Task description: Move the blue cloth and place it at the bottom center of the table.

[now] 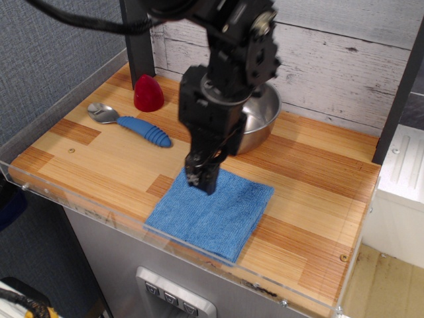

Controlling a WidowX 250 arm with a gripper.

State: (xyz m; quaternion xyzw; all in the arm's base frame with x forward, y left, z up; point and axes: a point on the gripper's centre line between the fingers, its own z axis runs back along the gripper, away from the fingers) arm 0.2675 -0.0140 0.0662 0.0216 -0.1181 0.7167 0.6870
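The blue cloth (212, 213) lies flat and folded at the front centre of the wooden table (318, 192), its near corner touching the clear acrylic rim. My gripper (202, 180) points down over the cloth's back left part, lifted a little off it. Its fingers are wide open and hold nothing. The black arm rises behind it and hides part of the steel bowl.
A steel bowl (264, 114) stands at the back centre. A red cone-shaped piece (148, 94) and a spoon with a blue ribbed handle (136, 124) lie at the back left. A dark post (137, 40) stands at the back left corner. A clear acrylic rim (99, 215) edges the table.
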